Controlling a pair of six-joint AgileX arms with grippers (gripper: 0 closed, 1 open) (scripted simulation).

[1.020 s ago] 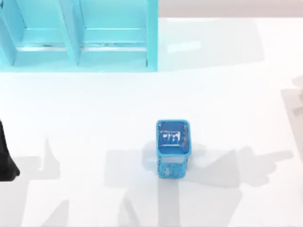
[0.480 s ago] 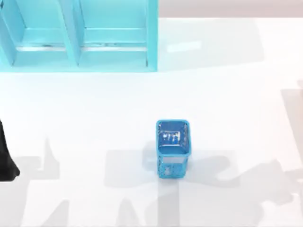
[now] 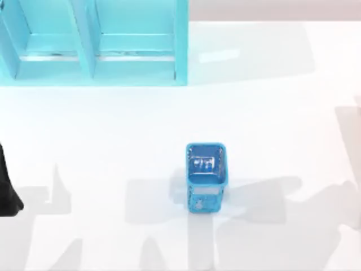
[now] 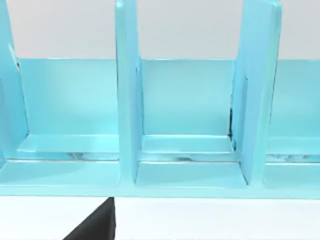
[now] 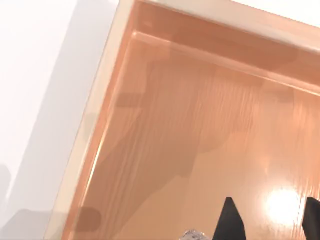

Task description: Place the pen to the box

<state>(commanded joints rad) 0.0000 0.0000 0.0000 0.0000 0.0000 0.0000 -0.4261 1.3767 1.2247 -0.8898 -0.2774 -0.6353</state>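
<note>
The right gripper (image 5: 267, 220) shows two dark fingers (image 5: 229, 222) set apart over the orange-brown box (image 5: 165, 135), with nothing between them; a small pale glint beside them may be the pen (image 5: 191, 235), but it is too slight to name with confidence. I judge the task at its last step: carrying done, release into the box done too. The right wrist view gives the box's rim and floor, while the top view gives the blue holder (image 3: 206, 175) on the white worktop (image 3: 113, 124), the turquoise shelf (image 3: 93, 42) and the left arm (image 3: 7, 189) parked at the left edge.
</note>
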